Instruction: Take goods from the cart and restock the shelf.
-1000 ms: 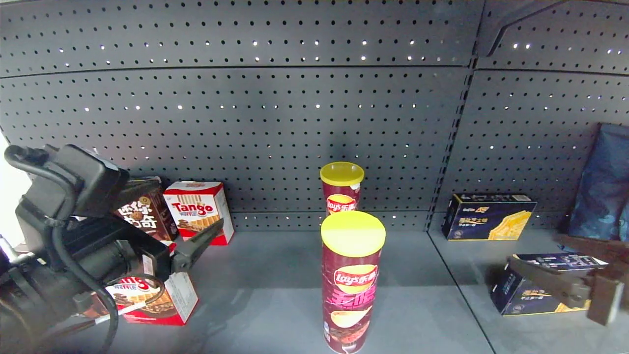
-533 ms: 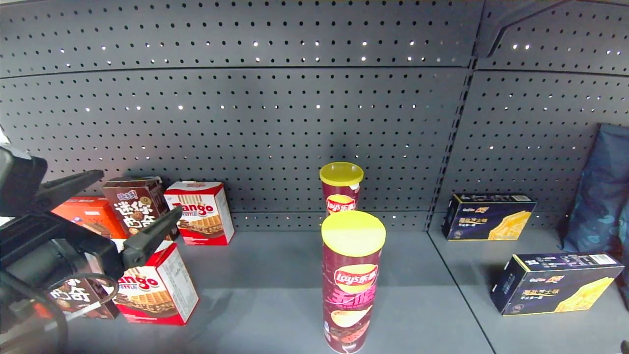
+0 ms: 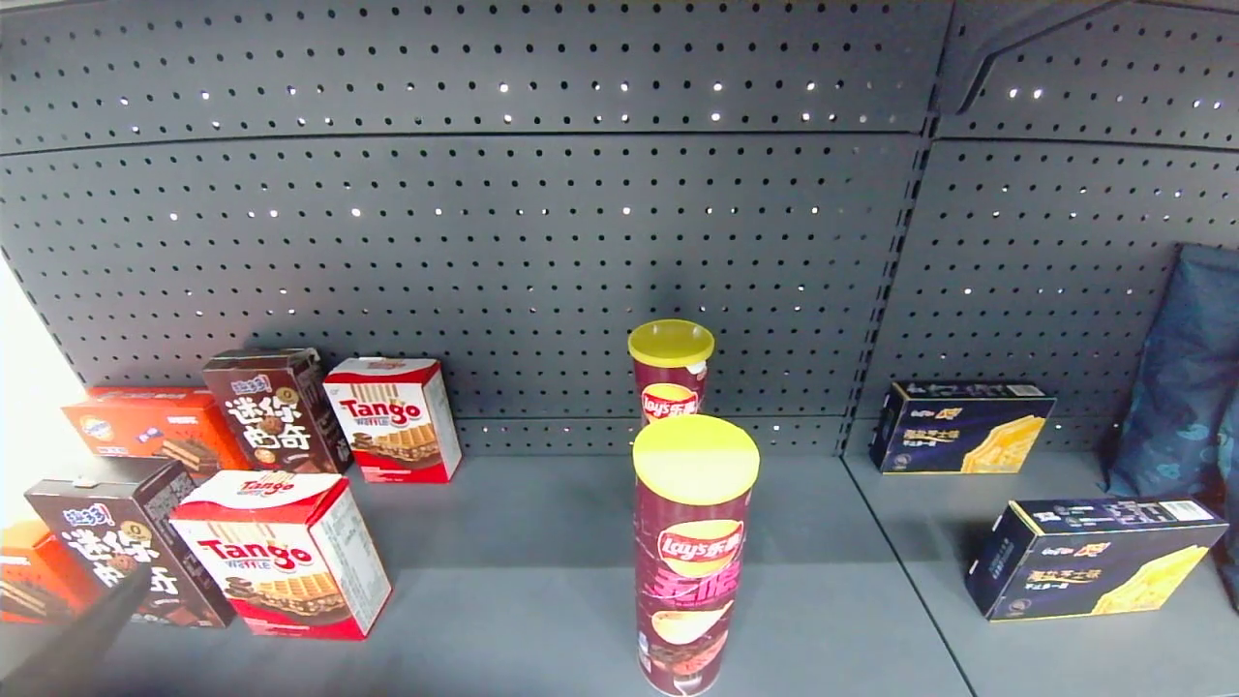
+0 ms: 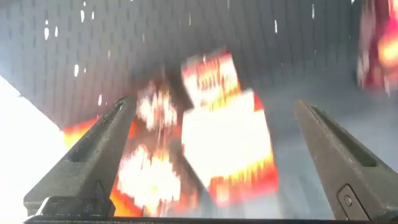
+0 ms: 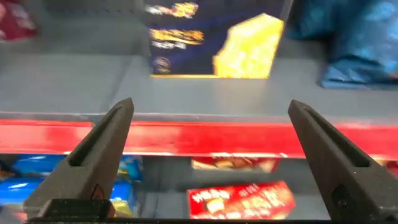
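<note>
Head view is showing the shelf (image 3: 523, 552) partly stocked. At the left, orange boxes (image 3: 155, 431), brown boxes (image 3: 126, 557) and wafer boxes (image 3: 281, 557) are standing in a far row and a near row. In the middle, the near chip can (image 3: 692, 552) is standing upright before the far chip can (image 3: 671, 373). At the right, the far blue box (image 3: 958, 426) and the near blue box (image 3: 1094, 557) are lying beside a blue bag (image 3: 1186, 387). The left fingers (image 4: 87, 162) are gaping wide and holding nothing, facing the left boxes. The right fingers (image 5: 87, 162) are likewise spread and empty, facing the shelf's red front edge (image 5: 199, 137). Judging by this, some goods are already sitting in place, bare shelf is remaining, and the next item is waiting to be fetched from the cart.
</note>
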{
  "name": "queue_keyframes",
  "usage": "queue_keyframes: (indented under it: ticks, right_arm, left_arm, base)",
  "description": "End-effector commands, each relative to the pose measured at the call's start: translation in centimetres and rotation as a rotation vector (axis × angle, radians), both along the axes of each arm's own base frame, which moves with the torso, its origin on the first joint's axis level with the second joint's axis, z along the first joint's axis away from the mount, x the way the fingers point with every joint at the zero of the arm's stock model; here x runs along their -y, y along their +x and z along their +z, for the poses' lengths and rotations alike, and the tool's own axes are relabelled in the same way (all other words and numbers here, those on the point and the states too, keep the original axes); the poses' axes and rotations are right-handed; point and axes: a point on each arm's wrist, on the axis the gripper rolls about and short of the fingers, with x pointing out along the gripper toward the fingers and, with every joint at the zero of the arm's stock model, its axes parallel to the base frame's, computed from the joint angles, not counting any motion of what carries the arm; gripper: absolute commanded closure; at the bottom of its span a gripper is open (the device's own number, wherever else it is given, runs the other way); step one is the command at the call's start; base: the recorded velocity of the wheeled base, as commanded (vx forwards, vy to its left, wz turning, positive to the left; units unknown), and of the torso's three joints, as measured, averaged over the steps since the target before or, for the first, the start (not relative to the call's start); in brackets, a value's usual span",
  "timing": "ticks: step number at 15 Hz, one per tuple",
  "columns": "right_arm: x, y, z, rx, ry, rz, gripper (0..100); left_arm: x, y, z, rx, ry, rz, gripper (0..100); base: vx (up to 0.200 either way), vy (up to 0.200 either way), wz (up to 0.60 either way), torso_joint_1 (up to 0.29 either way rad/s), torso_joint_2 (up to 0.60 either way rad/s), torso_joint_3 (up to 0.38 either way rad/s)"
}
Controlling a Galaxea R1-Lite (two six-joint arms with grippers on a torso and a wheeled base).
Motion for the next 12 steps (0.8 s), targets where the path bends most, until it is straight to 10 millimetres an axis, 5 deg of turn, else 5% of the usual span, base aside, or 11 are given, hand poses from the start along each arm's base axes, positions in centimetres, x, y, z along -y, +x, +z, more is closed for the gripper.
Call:
queue_keyframes:
  ticks: [1,4,7,12]
  right_arm:
    - [0.0,-0.5,-0.2,0.062,0.006,0.018,0]
    - [0.0,-0.5,-0.2,0.069,0.013,0.016,0]
    - [0.0,-0.5,-0.2,0.069,0.013,0.016,0]
    - [0.0,-0.5,-0.2,0.069,0.013,0.016,0]
  left_arm:
    - [-2.8,-6.7,-4.0,0.027,-0.009,0.002,0]
    - [-3.1,-7.6,-6.5,-0.008,-0.003,-0.002,0]
    - [-2.9,-6.9,-11.2,-0.096,-0.066,-0.003,0]
    - [-2.9,-6.9,-11.2,-0.090,-0.091,-0.007,0]
  base:
    - [0.000,0.000,0.00,0.000,0.00,0.000]
    - [0.000,0.000,0.00,0.000,0.00,0.000]
    - [0.000,0.000,0.00,0.000,0.00,0.000]
    - [0.000,0.000,0.00,0.000,0.00,0.000]
